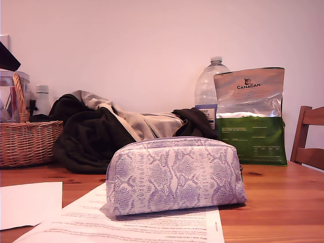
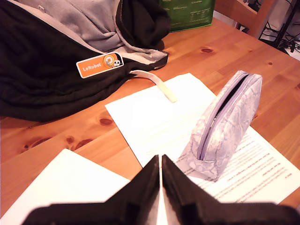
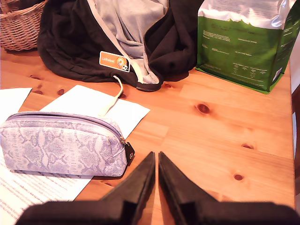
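- Pouch (image 1: 174,174): snakeskin print, stands upright on its base with the zip on top. It sits on printed papers (image 1: 152,223) on the table (image 1: 283,202).
- Long axis: runs across the exterior view, from its left to its right, broadside to that camera.
- Zip open along the top. The dark pull (image 3: 127,149) hangs at the end nearest the second gripper (image 3: 155,154).
- Second gripper: jaws together, only a thin slit between the tips, nothing held. The pouch's pull end lies well beyond and below the tips, off to one side, not touching.
- First gripper (image 2: 161,160): jaws together, empty. It looks nearly along the pouch's length. The pouch's other end is the near one, ahead of the tips and off to one side, well apart and below them.
- Behind the pouch: a dark jacket (image 1: 91,136) with an orange tag (image 2: 99,64), heaped on the table.
- A green bag (image 1: 250,119) stands at the exterior view's right and a basket (image 1: 25,142) at its left.
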Motion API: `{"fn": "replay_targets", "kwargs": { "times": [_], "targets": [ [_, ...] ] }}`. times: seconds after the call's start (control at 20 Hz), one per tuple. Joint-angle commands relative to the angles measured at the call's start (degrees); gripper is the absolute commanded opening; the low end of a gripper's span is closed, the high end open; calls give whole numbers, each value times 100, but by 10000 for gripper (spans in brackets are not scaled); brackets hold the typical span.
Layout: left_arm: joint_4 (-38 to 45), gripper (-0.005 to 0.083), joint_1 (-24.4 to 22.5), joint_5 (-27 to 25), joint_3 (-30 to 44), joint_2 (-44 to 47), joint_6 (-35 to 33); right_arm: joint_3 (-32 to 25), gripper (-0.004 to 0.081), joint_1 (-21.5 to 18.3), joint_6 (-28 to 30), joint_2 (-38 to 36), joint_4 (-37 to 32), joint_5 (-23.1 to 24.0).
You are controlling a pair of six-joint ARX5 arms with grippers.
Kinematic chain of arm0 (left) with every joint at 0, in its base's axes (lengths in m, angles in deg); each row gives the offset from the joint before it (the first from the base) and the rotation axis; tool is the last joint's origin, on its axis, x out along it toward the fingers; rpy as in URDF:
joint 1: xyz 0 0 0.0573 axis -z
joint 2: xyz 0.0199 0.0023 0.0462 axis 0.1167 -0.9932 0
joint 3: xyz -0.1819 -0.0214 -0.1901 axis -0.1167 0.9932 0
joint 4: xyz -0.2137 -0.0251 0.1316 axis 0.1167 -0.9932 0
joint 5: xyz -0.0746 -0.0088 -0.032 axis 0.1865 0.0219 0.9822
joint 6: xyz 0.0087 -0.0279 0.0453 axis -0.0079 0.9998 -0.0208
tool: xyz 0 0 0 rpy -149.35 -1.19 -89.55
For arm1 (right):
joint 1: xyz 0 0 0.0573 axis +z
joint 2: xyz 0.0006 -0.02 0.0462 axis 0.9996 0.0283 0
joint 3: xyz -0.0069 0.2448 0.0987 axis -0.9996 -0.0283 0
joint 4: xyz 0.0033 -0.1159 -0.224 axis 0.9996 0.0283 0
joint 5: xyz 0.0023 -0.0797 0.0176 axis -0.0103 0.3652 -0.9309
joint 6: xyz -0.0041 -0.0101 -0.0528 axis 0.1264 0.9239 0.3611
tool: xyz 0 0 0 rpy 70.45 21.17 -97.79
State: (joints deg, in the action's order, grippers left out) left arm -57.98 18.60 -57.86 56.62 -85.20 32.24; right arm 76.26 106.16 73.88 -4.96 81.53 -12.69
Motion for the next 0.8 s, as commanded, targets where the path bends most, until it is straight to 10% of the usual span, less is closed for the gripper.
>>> {"fn": "replay_targets", "kwargs": {
  "times": [0.0, 0.75],
  "targets": [
    [566, -23, 15, 463, 111, -24, 17, -94, -13, 37, -15, 35, -48, -42],
    [1958, 101, 1005, 710, -426, -1209, -997, -94, -11, 59, -15, 212, -426, -363]
  ]
}}
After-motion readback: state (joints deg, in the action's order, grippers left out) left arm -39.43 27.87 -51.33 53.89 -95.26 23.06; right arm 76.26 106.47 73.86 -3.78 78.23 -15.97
